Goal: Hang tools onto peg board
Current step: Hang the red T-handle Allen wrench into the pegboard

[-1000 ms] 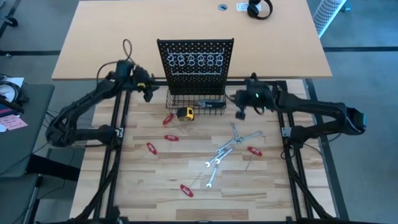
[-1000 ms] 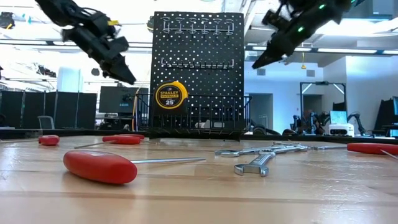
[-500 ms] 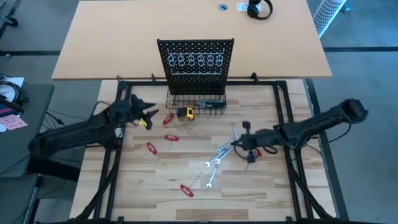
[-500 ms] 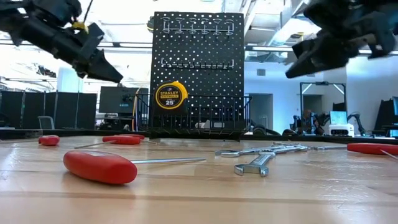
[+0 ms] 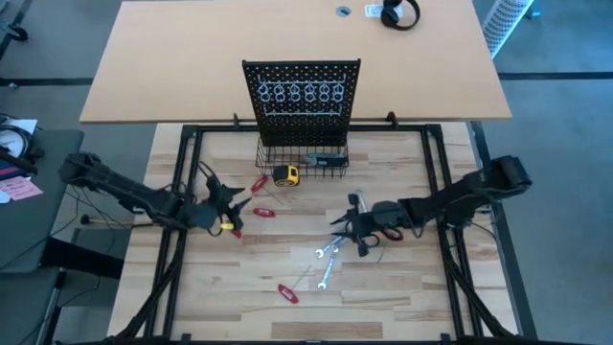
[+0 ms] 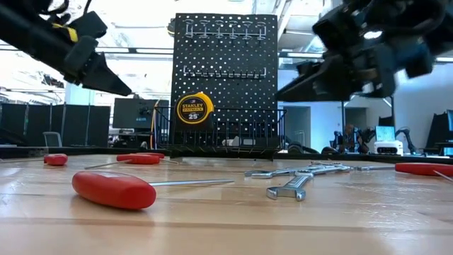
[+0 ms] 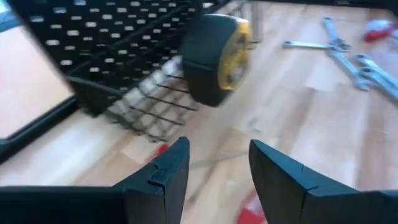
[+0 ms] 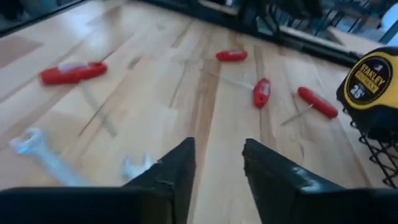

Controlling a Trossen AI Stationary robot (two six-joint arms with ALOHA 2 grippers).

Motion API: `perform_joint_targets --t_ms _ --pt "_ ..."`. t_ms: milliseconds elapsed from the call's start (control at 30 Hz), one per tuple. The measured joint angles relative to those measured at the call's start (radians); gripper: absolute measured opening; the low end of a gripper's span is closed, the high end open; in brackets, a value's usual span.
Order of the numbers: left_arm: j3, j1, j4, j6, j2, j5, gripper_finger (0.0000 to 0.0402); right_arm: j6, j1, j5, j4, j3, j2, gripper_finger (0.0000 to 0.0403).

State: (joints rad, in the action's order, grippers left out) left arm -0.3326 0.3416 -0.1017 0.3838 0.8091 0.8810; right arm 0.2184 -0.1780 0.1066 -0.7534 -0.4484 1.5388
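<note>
The black peg board [image 5: 302,91] stands upright at the table's far middle, with a wire basket [image 5: 302,159] at its foot. Several red-handled tools [image 5: 263,212] [image 6: 113,190] and silver wrenches [image 5: 330,252] [image 6: 297,184] lie flat on the wooden table. My left gripper [image 5: 239,206] [image 7: 217,149] hangs open above the table's left part, near two red-handled tools, with nothing between its fingers. My right gripper [image 5: 343,230] [image 8: 219,146] is open too, above the wrench cluster in the middle, clear of the wrenches [image 8: 37,152].
A yellow and black tape measure [image 5: 284,174] [image 7: 217,59] hangs on the basket's front rim at the left. Black frame rails [image 5: 177,192] run along the table's left and right sides. A larger desk [image 5: 192,57] lies behind the peg board.
My left gripper has swung from beside the peg board's left edge toward the near edge and down, and now sits low over the table's left part. My right gripper has dropped from right of the basket toward the middle wrenches, tipped toward level, and opened.
</note>
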Motion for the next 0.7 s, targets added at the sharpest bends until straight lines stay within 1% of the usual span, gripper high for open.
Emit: perform_joint_targets --t_ms 67,167,200,267,333,400,467,533,567,700 --pt "-0.035 0.043 -0.029 0.043 0.053 0.017 0.0156 0.000 0.006 0.000 -0.108 0.000 0.068 0.0167" --pt "-0.131 0.074 -0.193 0.114 0.142 0.044 0.0143 0.004 0.010 -0.001 -0.252 -0.001 0.161 0.0181" --pt "-0.177 0.074 -0.264 0.146 0.177 0.042 0.0136 0.013 0.010 -0.001 -0.261 -0.005 0.178 0.0183" --pt "-0.264 0.074 -0.422 0.215 0.242 0.014 0.0120 0.029 0.010 -0.001 -0.231 -0.016 0.172 0.0185" --pt "-0.348 0.074 -0.572 0.280 0.310 -0.060 0.0104 0.044 0.014 0.000 -0.231 -0.027 0.159 0.0184" --pt "-0.403 0.074 -0.653 0.329 0.370 -0.165 0.0090 0.060 0.020 -0.001 -0.234 -0.029 0.163 0.0181" --pt "-0.426 0.074 -0.643 0.371 0.419 -0.235 0.0080 0.064 0.031 0.000 -0.220 -0.029 0.171 0.0178" --pt "-0.433 0.074 -0.609 0.395 0.461 -0.258 0.0074 0.061 0.038 -0.001 -0.225 -0.033 0.170 0.0176" --pt "-0.436 0.073 -0.600 0.400 0.478 -0.288 0.0072 0.057 0.040 -0.001 -0.233 -0.036 0.169 0.0176" --pt "-0.454 0.063 -0.654 0.408 0.524 -0.530 0.0078 0.043 0.042 -0.001 -0.226 -0.040 0.168 0.0176"
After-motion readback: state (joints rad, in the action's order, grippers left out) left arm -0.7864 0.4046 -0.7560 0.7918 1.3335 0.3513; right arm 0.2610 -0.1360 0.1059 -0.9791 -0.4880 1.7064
